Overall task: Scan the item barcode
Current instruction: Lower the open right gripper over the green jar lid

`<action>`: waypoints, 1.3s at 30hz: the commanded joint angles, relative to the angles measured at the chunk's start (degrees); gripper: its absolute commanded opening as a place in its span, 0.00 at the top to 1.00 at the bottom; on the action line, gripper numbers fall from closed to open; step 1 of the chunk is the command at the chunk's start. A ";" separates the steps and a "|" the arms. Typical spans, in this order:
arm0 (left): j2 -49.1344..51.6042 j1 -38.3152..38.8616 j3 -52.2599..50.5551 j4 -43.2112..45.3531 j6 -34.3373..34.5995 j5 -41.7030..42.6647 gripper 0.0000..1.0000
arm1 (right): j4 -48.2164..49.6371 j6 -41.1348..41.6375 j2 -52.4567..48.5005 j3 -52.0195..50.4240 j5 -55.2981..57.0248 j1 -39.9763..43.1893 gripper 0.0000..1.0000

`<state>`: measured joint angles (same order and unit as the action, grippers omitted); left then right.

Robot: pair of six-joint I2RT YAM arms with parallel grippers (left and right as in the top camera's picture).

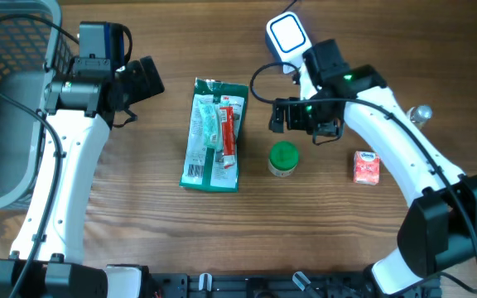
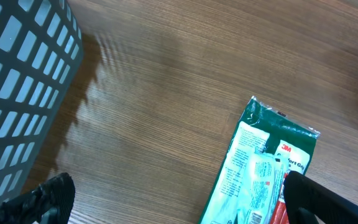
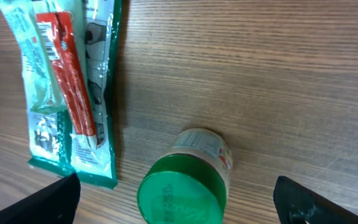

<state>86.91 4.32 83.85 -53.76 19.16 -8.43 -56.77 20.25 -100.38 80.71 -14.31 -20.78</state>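
Wood-grain table (image 1: pixel 156 240) fills my overhead view. Nearest me, a green-lidded jar (image 1: pixel 283 159) stands upright, apart from everything else. A small red carton (image 1: pixel 366 166) sits well to its right and a flat green packet (image 1: pixel 214 135) lies to its left. Just beyond the jar, my right gripper (image 1: pixel 281 116) hovers with jaws spread wide, gripping nothing. Further left, my left gripper (image 1: pixel 143 79) is likewise spread and empty, near a grey mesh basket (image 1: pixel 23 10). At the far edge lies a white scanner (image 1: pixel 286 35).
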 commanded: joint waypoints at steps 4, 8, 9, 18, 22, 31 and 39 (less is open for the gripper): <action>0.15 -0.31 0.48 0.13 -0.72 0.48 0.00 | 0.37 6.01 1.22 -0.59 5.79 -4.46 0.00; 0.15 -0.31 0.48 0.15 -0.72 0.48 0.00 | 0.37 7.58 1.22 -0.59 9.05 -7.02 0.00; 0.15 -0.31 0.48 0.13 -0.72 0.48 0.00 | 0.13 8.59 1.22 -0.59 10.88 -7.76 0.00; 0.15 -0.31 0.48 0.13 -0.72 0.48 0.00 | -2.78 15.96 1.16 -0.59 16.65 -12.11 0.00; 0.15 -0.31 0.48 0.13 -0.72 0.48 0.00 | -3.56 17.57 1.03 -0.59 17.90 -13.00 0.01; 0.15 -0.31 0.48 0.13 -0.72 0.46 0.00 | -5.44 20.63 -1.36 -0.59 20.28 -13.14 0.00; 0.15 -0.31 0.48 0.13 -0.72 0.48 0.00 | -6.08 20.70 -3.34 -0.59 20.28 -13.14 0.10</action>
<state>86.91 4.32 83.85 -53.76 19.16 -8.43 -62.74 40.07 -101.93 80.71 4.62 -33.71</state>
